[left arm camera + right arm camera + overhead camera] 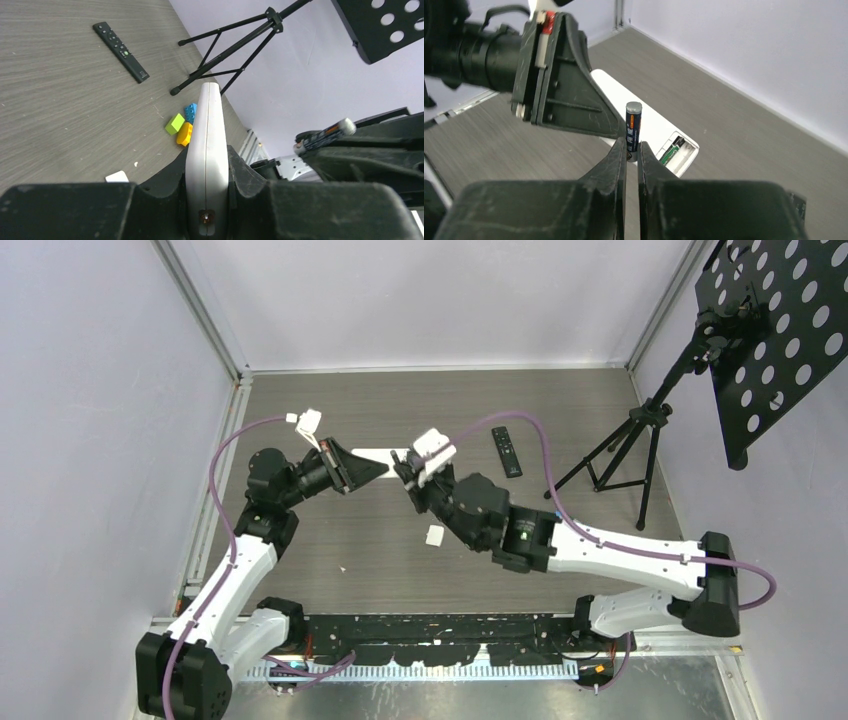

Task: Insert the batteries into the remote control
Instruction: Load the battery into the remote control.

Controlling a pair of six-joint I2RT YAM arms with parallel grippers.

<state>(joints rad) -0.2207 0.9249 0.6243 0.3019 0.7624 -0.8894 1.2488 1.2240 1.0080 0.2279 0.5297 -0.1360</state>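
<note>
Right hand point(631, 151) is nearly closed, pinching a dark battery point(633, 122) by its lower end. The battery stands upright, so the top end is free to lead in. It is close to the battery bay point(680, 152) but not in it yet.

Left hand point(207, 154) is clamped on the white remote point(209, 112) and seems to hold it off the tabletop point(330, 540). The open bay faces the right hand, a steady target.

One green-black cell point(670, 150) sits in the bay; the slot beside it looks free.

A small white piece point(435, 535), likely the cover, lies on the near tabletop. A black remote point(506, 451) lies far right, well apart.
</note>
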